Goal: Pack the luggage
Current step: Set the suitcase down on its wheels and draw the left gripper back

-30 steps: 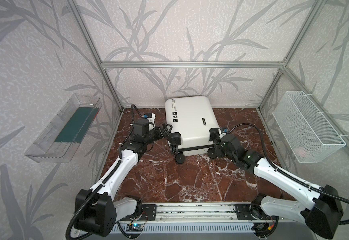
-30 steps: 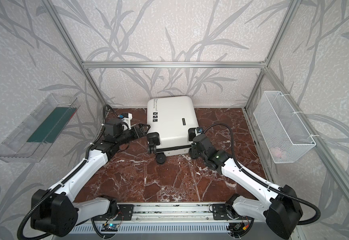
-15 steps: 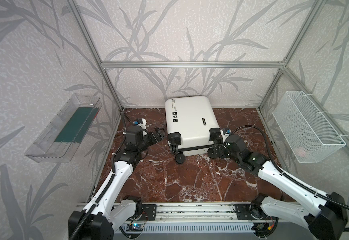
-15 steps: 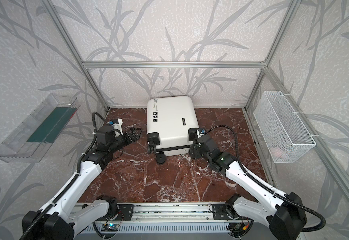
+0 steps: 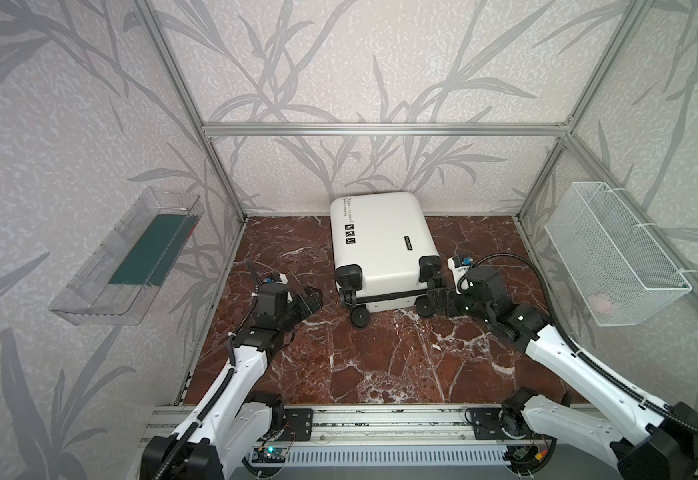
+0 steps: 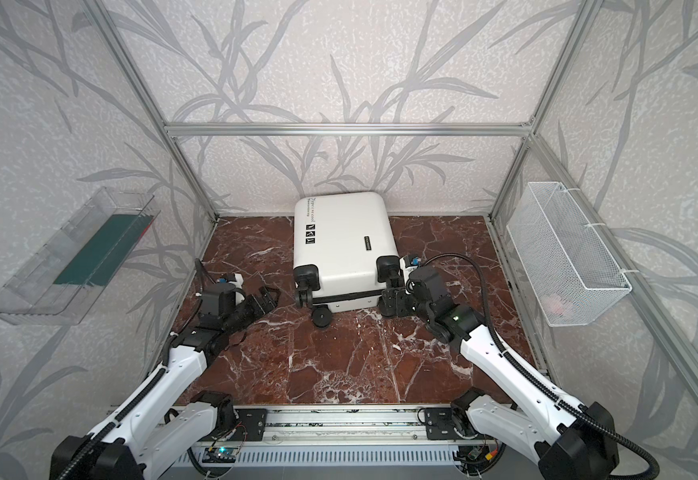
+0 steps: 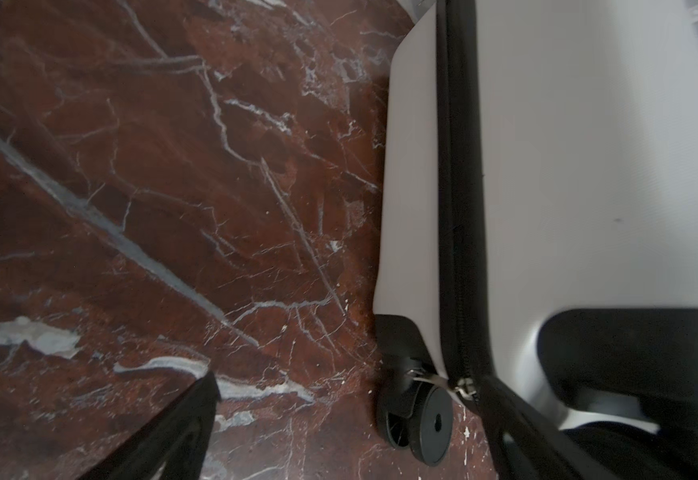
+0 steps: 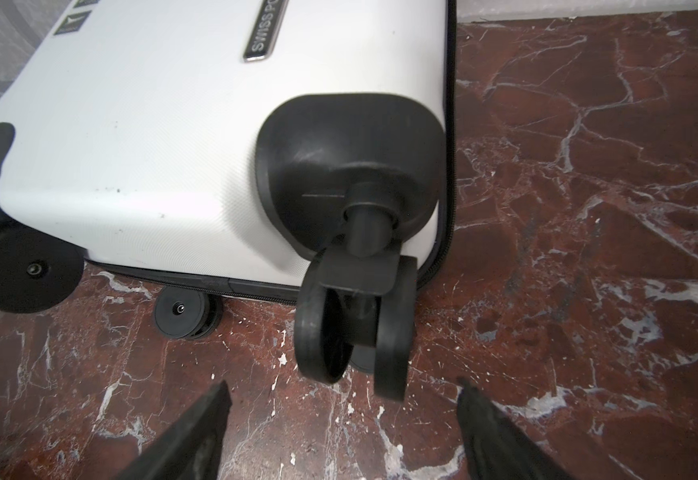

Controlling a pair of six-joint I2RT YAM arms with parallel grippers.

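A red marble counter (image 5: 380,365) spreads beneath walls papered with grey leaves; the luggage (image 5: 380,245) lies flat and closed at the rear of it, wheels facing the arms; the left fingers (image 5: 310,300) stand spread and empty, near its left wheel corner but apart from it; the right fingers (image 8: 197,436) are parted too, with nothing between them, just short of the right caster (image 8: 355,324); a wire basket (image 5: 596,249) at the right side holds what may be something pink.
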